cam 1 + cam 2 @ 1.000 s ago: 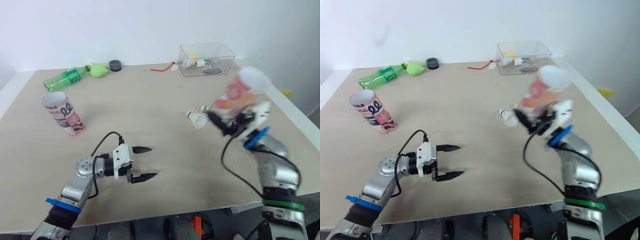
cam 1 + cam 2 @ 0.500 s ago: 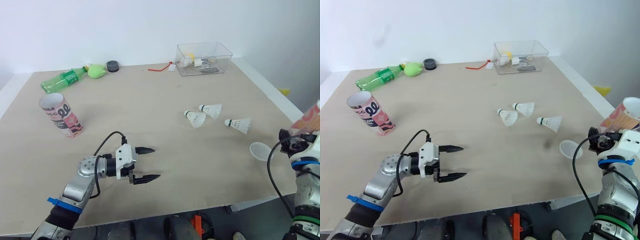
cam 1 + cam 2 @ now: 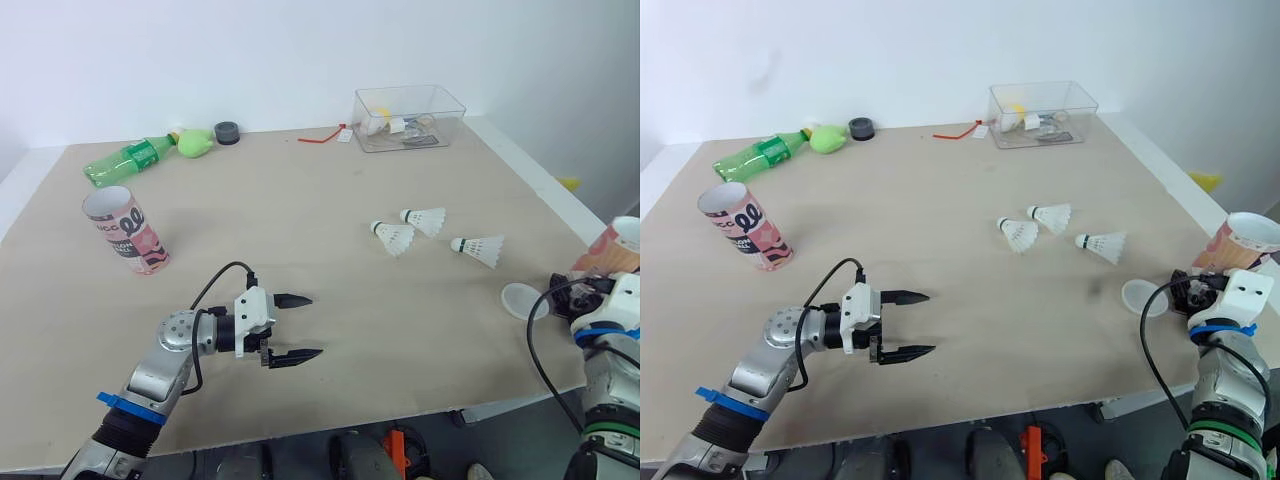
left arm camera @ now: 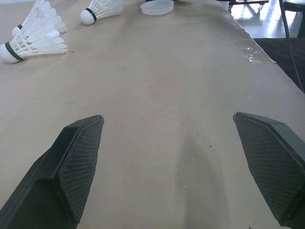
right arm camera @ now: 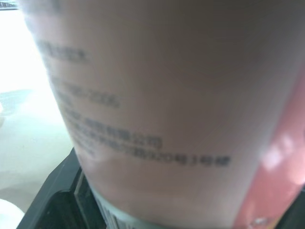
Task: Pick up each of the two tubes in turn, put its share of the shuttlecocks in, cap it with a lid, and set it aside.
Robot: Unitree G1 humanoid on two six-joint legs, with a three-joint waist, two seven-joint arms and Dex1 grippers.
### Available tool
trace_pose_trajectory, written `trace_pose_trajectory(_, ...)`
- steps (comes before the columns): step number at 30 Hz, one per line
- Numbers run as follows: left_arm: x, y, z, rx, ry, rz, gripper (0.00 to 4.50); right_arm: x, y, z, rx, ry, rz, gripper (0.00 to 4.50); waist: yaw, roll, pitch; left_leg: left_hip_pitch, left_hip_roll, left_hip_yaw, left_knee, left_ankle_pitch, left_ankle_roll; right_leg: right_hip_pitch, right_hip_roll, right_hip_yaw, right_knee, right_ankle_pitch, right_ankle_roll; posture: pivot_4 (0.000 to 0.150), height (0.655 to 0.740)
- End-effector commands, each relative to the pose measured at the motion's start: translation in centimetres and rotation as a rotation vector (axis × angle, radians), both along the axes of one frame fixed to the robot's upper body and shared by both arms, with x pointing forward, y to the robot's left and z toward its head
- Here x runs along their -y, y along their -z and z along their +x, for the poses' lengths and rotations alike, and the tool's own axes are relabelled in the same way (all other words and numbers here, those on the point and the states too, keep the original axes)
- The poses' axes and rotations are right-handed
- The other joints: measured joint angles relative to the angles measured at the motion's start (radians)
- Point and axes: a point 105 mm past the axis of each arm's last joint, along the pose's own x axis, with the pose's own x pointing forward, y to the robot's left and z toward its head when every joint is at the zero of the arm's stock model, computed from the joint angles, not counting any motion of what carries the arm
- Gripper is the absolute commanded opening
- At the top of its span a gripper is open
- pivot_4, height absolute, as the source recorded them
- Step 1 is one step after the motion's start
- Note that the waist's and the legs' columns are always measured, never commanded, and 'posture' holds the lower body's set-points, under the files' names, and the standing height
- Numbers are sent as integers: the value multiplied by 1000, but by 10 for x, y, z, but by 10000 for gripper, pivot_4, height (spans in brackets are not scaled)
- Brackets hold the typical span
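Note:
My right gripper (image 3: pixel 1206 290) is shut on a pink printed tube (image 3: pixel 1236 243) (image 5: pixel 181 95), holding it tilted at the table's right edge with its open mouth up. Just beside it a translucent lid (image 3: pixel 524 300) lies flat on the table. Three white shuttlecocks lie right of centre: one (image 3: pixel 391 237), one (image 3: pixel 424 219) and one (image 3: pixel 478 249). A second pink tube (image 3: pixel 126 229) stands upright at the left. My left gripper (image 3: pixel 300 326) hovers open over the bare table near the front, fingers (image 4: pixel 76 157) wide apart.
At the back stand a clear plastic box (image 3: pixel 409 116) with small items, a green bottle (image 3: pixel 128 159) lying on its side, a green object (image 3: pixel 198 141), a dark round cap (image 3: pixel 228 131) and a red string (image 3: pixel 322 137). The table's front and right edges are close.
My right arm swung the tube from above the shuttlecocks out to the table's right edge, uncovering the shuttlecocks and lid. The left gripper stayed put.

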Motion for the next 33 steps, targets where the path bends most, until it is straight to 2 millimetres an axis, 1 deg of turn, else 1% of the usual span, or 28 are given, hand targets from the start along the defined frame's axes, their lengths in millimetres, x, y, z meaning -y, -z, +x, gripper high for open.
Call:
trace_pose_trajectory(1, 4, -12, 1, 47, 16, -17, 45000, 5, -10, 1, 25, 10, -6, 39930, 0, 0, 0, 0, 0, 0, 0, 0, 0, 0, 0, 0, 0, 0, 0, 1500, 7400)
trace_pose_trajectory(2, 4, -12, 1, 47, 16, -17, 45000, 4, -10, 1, 25, 5, -6, 43391, 0, 0, 0, 0, 0, 0, 0, 0, 0, 0, 0, 0, 0, 0, 0, 1500, 7400)
trace_pose_trajectory(3, 4, -12, 1, 47, 17, -17, 45000, 4, -10, 1, 24, 1, -8, 44577, 0, 0, 0, 0, 0, 0, 0, 0, 0, 0, 0, 0, 0, 0, 0, 1500, 7400)
trace_pose_trajectory(7, 5, -12, 1, 46, 18, -17, 45000, 4, -12, -4, 35, 9, -3, 44577, 0, 0, 0, 0, 0, -1, 0, 0, 0, 0, 1, 0, 0, 0, 0, 1500, 7400)
trace_pose_trajectory(11, 5, -11, 1, 43, 19, -18, 45000, 3, -16, -12, 46, 4, -11, 44577, 1, 0, 0, -1, 0, -1, 0, 0, 0, 0, 0, 0, 0, 0, 0, 1500, 7400)
trace_pose_trajectory(18, 6, -10, 0, 36, 27, -14, 45000, -8, -30, -29, 75, 1, 1, 44577, 1, 0, 0, -1, 1, -1, 0, 0, 0, -1, 0, 0, 0, 0, 1, 1500, 7400)
trace_pose_trajectory(22, 6, -9, 0, 32, 35, -12, 45000, -19, -36, -33, 85, -17, 16, 44577, 1, 0, 0, 0, 1, -1, 0, 0, 0, -1, 0, 0, 0, 0, 1, 1500, 7400)
trace_pose_trajectory(26, 7, -8, 0, 29, 46, -8, 45000, -40, -42, -44, 90, -44, 17, 44577, 2, 1, 0, -1, 2, -2, 0, 0, 0, -1, 1, -1, 0, -1, 0, 1500, 7400)
trace_pose_trajectory(33, 7, -8, 2, 27, 51, -4, 45000, -66, -31, -65, 34, -65, 58, 44577, 2, 1, 0, -2, 2, -2, 0, 0, 0, -1, 0, -1, 0, -1, 0, 1500, 7400)
